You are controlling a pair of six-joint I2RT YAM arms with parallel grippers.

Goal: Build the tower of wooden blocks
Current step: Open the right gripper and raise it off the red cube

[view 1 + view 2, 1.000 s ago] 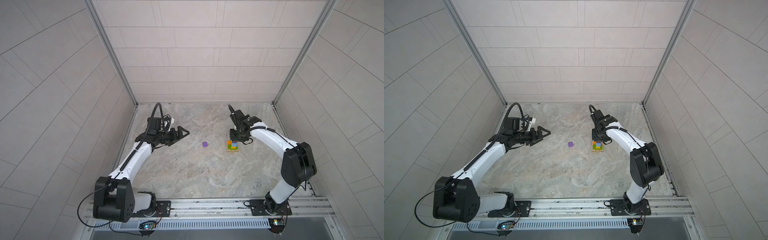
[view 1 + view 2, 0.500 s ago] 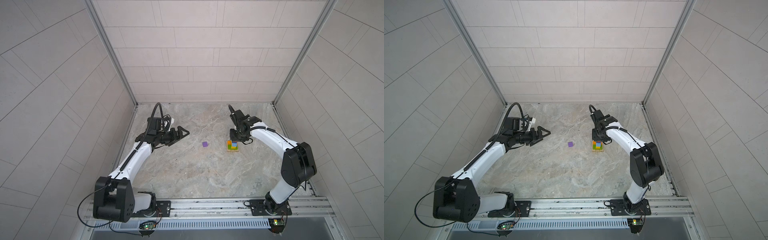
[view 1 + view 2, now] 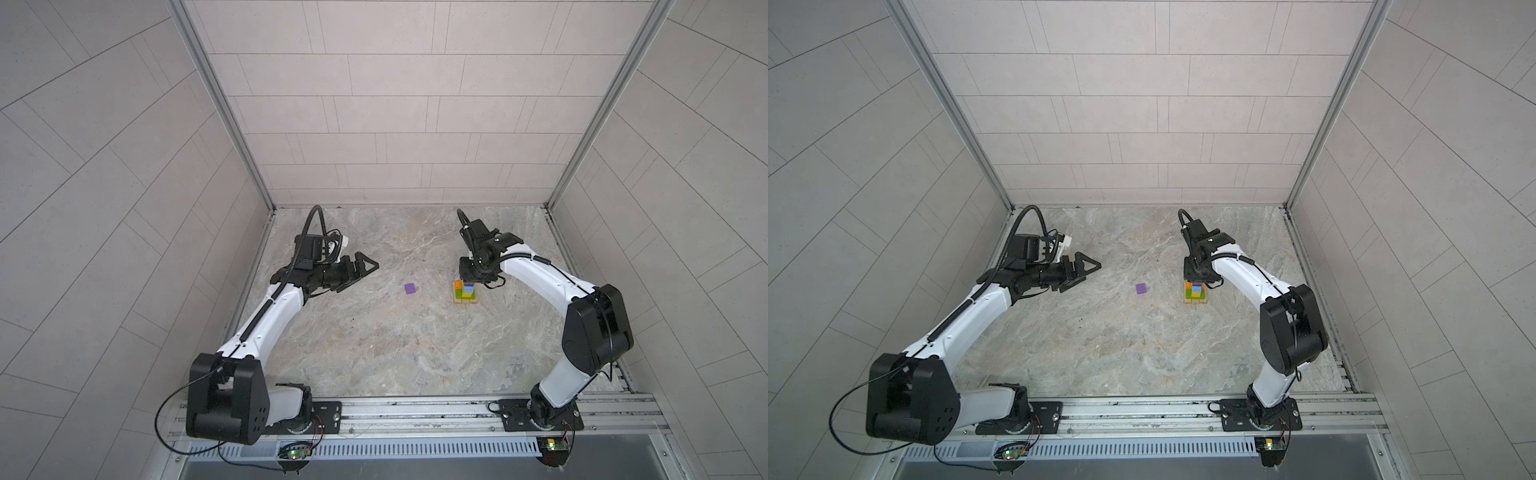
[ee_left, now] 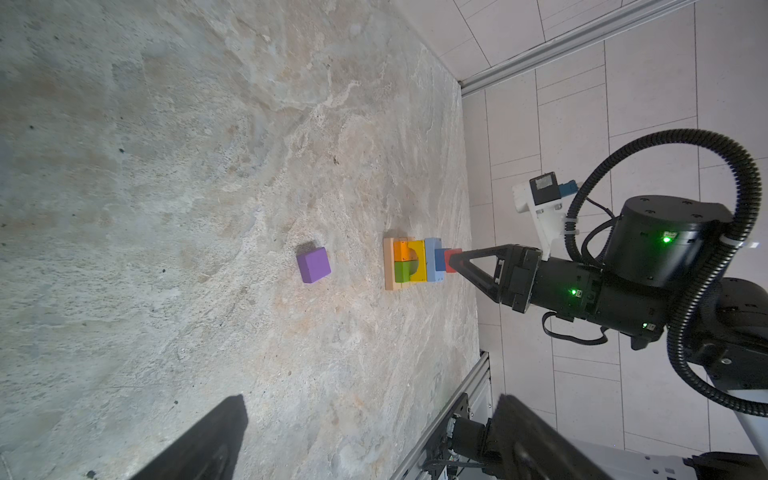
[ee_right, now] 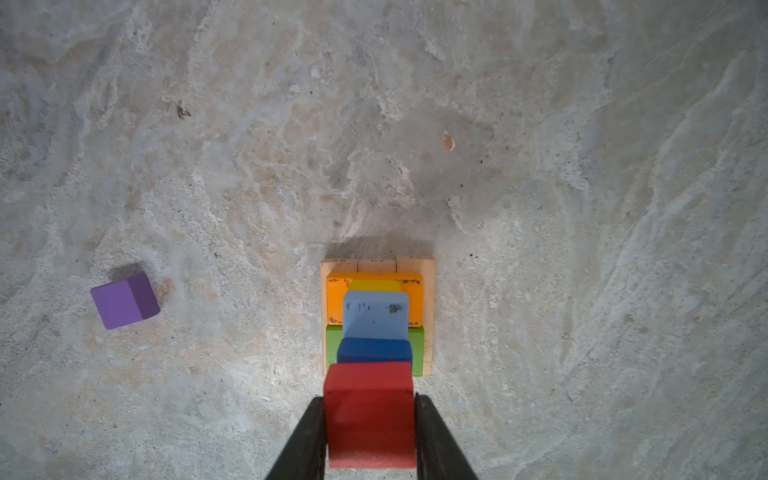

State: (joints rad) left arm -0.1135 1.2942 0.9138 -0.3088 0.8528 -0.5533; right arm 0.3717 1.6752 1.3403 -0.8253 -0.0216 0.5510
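Note:
The tower [image 3: 464,293] [image 3: 1195,293] stands right of centre: tan oblongs [image 5: 428,291] at the base, then orange [image 5: 334,297] and green [image 5: 417,349], yellow [image 5: 374,285], light-blue [image 5: 376,311] and a blue cube [image 5: 374,351]. My right gripper [image 5: 370,400] [image 4: 453,261] points straight down over the tower. It is shut on the red cube [image 5: 370,415] [image 4: 451,253], which rests on the blue cube. A purple cube [image 3: 410,288] [image 3: 1140,288] [image 4: 313,264] [image 5: 124,301] lies alone on the floor left of the tower. My left gripper [image 3: 360,274] [image 3: 1084,274] [image 4: 372,399] hovers open and empty, further left.
The marbled floor [image 3: 395,345] is closed in by tiled walls at the back and on both sides. An aluminium rail [image 3: 415,411] carrying both arm bases runs along the front edge.

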